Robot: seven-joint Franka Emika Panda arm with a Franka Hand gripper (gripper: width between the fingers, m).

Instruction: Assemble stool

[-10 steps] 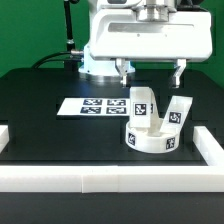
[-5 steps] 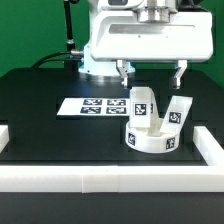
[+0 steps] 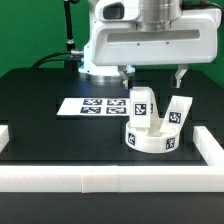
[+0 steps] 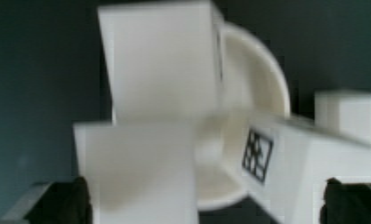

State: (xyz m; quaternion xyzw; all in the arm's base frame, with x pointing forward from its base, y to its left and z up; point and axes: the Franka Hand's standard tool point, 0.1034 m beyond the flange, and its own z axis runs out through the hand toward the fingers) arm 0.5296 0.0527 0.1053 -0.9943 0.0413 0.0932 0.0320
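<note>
The round white stool seat (image 3: 150, 141) lies on the black table, towards the exterior view's right. Two tagged white legs stand up from it, one upright (image 3: 141, 105) and one leaning (image 3: 178, 112). My gripper (image 3: 153, 73) hangs open and empty just above and behind the legs, touching nothing. In the wrist view the seat (image 4: 253, 90) fills the middle, with a broad leg (image 4: 155, 110) and a tagged leg (image 4: 292, 152) in front of it. My gripper (image 4: 200, 205) has a dark fingertip (image 4: 57, 205) on either side of them. A third leg is not clearly seen.
The marker board (image 3: 98, 105) lies flat to the exterior view's left of the stool. White border rails run along the front (image 3: 110, 178), the right (image 3: 214, 150) and the left (image 3: 4, 136). The arm's white base (image 3: 100, 62) stands behind.
The gripper's body has turned in the exterior view, with its fingers still open. The seat and legs have not moved.
</note>
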